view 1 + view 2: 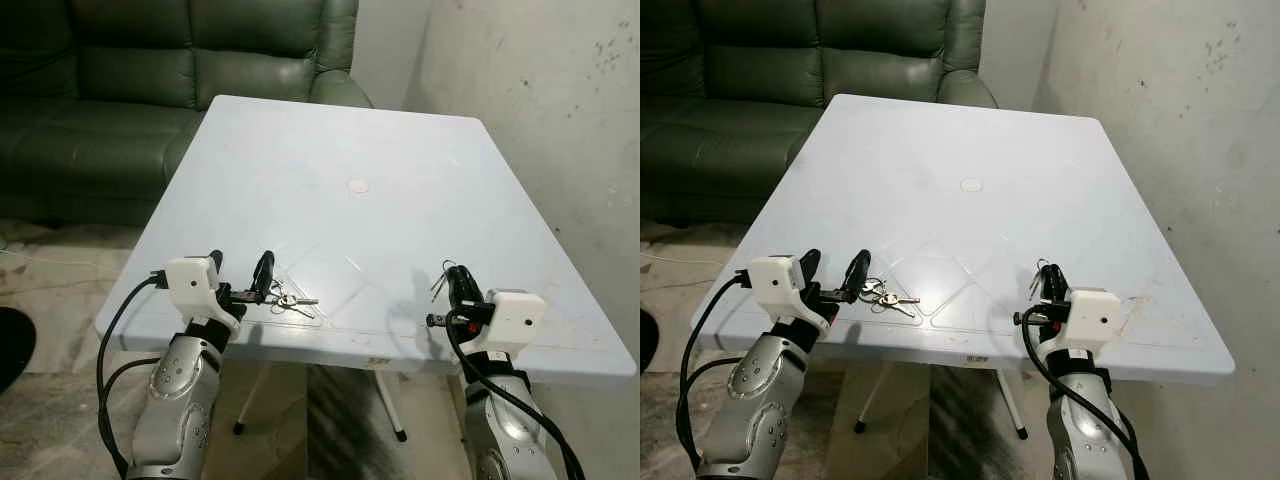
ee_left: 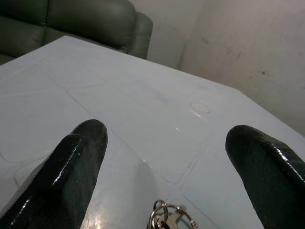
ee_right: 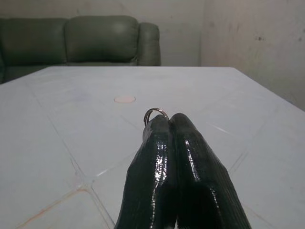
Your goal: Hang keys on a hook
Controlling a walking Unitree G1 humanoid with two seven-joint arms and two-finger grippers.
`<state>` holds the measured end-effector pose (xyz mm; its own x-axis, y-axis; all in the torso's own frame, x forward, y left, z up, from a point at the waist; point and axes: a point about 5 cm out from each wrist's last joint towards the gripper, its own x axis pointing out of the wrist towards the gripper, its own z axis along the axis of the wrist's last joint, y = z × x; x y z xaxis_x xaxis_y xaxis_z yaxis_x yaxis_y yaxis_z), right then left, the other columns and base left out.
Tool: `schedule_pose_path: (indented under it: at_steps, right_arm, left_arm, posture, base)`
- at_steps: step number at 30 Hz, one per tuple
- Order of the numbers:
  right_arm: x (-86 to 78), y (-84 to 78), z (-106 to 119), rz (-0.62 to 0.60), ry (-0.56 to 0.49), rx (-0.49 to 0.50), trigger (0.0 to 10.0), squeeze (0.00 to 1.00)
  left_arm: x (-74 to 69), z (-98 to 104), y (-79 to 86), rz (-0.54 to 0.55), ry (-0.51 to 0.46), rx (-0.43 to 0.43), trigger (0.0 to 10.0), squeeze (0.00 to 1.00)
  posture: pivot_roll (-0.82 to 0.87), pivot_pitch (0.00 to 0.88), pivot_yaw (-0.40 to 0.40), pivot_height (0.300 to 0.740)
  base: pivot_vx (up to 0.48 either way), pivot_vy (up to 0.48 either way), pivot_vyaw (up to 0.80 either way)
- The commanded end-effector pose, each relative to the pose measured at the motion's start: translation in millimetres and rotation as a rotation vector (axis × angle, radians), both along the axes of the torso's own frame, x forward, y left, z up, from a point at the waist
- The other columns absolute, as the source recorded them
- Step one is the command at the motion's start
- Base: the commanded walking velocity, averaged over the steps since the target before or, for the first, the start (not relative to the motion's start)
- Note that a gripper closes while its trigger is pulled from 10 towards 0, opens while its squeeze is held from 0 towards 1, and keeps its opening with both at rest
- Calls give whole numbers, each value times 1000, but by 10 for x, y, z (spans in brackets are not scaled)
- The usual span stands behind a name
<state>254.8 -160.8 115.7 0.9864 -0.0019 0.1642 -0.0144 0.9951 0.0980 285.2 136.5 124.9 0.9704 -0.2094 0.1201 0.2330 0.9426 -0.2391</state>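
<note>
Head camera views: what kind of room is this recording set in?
Probably a plain living room in a home: a dark green leather sofa stands behind a white plastic folding table, with a bare scuffed plaster wall alongside it.

**Lighting and picture quality**

Even, soft daylight-like light, moderately bright. The white table [image 1: 400, 150] reads pale blue-white, with no clipped glare. A faint shadow lies under the table edge on the floor [image 1: 330, 410]. The sofa [image 1: 150, 60] is dark but its folds stay legible. Head views are sharp, with no motion blur. In the left wrist view the fingers [image 2: 71, 171] are close and soft, with small glossy highlights. In the right wrist view the fingers [image 3: 190, 181] show streak highlights; the far wall [image 3: 252, 33] is slightly soft.
</note>
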Motion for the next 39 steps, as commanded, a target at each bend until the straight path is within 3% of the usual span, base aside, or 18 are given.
schedule_pose_path:
  at_steps: [1, 8, 21, 39]
  right_arm:
    - [25, -35, 0, -18, 16, -11, 10000, 0]
    - [52, -15, 10, -7, 22, -15, 10000, 0]
    - [84, 2, 16, 2, 35, -16, 10000, 0]
    - [144, 76, 49, 33, 40, -17, 10000, 0]
  left_arm:
    - [12, -22, -5, 3, 16, -9, 10000, 0]
    - [26, -25, -13, 9, 19, -25, 10000, 0]
    - [50, -5, -66, 4, 18, -38, 10000, 0]
    - [181, 27, -267, -72, 28, -32, 10000, 0]
  posture:
    - [35, 13, -78, 740]
    - [40, 10, -81, 740]
    - [40, 11, -90, 740]
    - [36, 57, -104, 740]
  base:
    - [0, 398, -775]
    - [0, 446, -764]
    - [0, 0, -758]
    - [0, 0, -761]
